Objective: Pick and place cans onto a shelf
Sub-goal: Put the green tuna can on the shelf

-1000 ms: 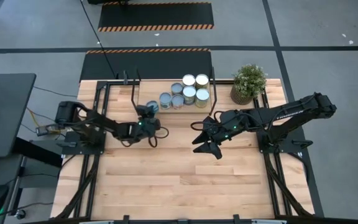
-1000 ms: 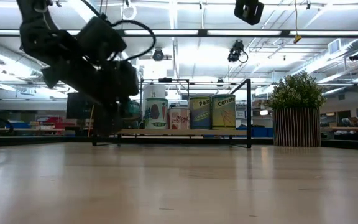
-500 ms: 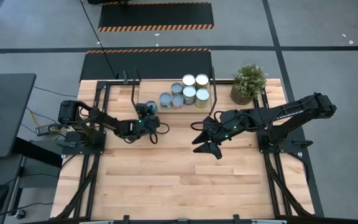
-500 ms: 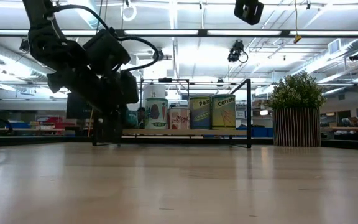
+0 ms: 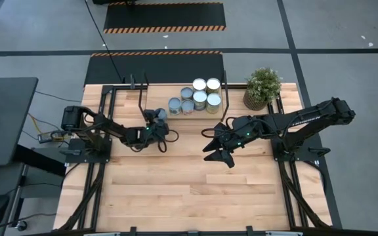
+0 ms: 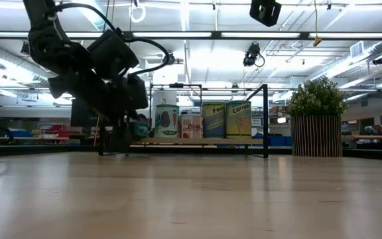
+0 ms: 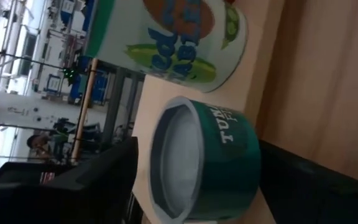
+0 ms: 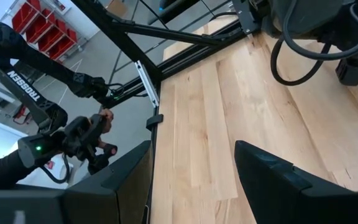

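Note:
A short green can with a whitish top stands on the near left part of the shelf, beside a taller pea-labelled can. My left gripper is open around it. Board shows between the can and the finger on its top side; the other finger lies by its foot. Several more cans stand grouped on the shelf. My right gripper hangs open and empty above the table's middle. My left gripper comes at the green can nearly level from the table's near left, rolled onto its side. Whether the finger by the can's foot touches it, I cannot tell. The can stands upright on the shelf board.
A potted plant stands at the far right, beside the shelf's right post. The wide near half of the wooden table lies bare. A black desk stands off the table's left. A person's hand shows beyond the table.
My left gripper has rolled a little and sunk slightly toward the shelf's left end. The green can has come down with it and now stands on the board. My right arm has kept still.

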Controlling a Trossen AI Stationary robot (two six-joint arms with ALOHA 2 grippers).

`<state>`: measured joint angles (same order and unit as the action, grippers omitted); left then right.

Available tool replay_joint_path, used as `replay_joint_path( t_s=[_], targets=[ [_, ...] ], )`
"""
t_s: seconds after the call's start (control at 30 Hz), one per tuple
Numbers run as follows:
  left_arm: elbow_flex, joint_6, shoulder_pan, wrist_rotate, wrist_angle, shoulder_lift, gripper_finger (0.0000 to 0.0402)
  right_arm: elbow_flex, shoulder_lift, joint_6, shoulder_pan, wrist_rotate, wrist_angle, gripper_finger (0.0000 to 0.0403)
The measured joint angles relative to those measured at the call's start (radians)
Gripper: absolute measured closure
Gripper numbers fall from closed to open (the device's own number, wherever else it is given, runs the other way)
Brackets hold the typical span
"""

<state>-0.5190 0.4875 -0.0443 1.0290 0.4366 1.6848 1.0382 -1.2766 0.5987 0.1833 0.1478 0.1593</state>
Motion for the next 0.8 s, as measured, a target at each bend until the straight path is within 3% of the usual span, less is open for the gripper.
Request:
replay_joint_path(
  t_s=[0.2,0.43,0.8],
  targets=[
    [0.0,-0.073,0.021,0.024,0.003,-0.013,0.0111,0.0,0.0,-0.003,0.0,0.0,0.0,0.0169],
    [0.0,-0.128,-0.006,-0.059,-0.022,-0.051,0.013,0.0,0.0,-0.004,0.0,0.0,-0.002,0.0168],
    [0.0,-0.163,0.004,-0.065,-0.069,-0.051,0.0144,0.0,0.0,-0.012,0.0,0.0,-0.002,0.0168]
  ],
)
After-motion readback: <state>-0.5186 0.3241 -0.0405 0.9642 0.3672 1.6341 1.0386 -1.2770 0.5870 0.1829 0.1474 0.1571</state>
